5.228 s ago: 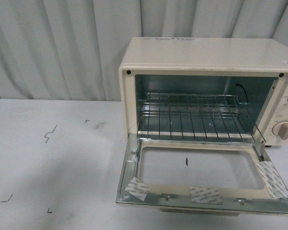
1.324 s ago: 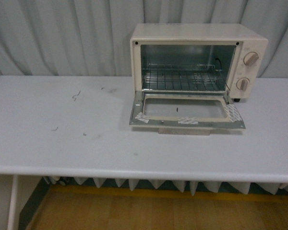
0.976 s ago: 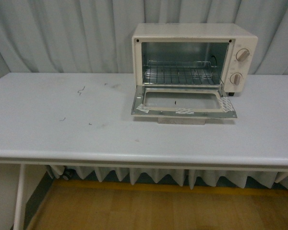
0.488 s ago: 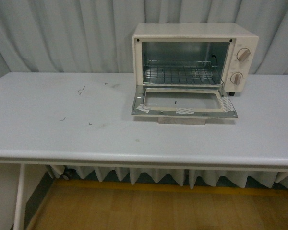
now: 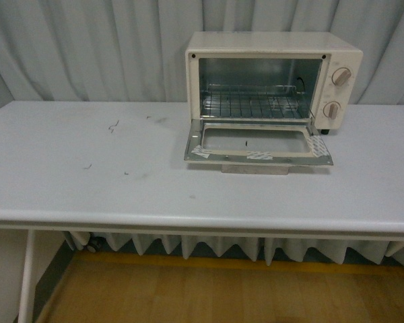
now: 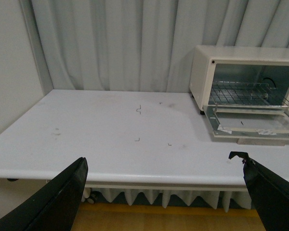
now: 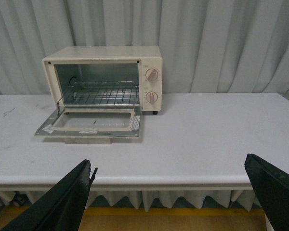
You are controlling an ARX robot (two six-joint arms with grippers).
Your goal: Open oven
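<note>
the oven point(image 7: 102, 77) is sitting well ahead of both grippers, door lying flat; right gripper point(image 7: 173, 192) nearer, both jaws spread wide, holding nothing.

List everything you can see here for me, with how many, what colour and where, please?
oven: one, cream-white, at the back of the table, right of centre; empty apart from its rack.
oven door: one, folded down flat, metal frame with tape patches.
wire rack: one, silver, inside the oven.
knobs: two, beige, on the oven's right front, one above the other.
table: one, white, with small dark marks left of the oven.
curtain: grey-white, pleated, behind the table.
floor: wooden, brown, below the table.
left gripper: one, black, open, back from the table's near edge.
right gripper: one, black, open, also off the table.
</note>
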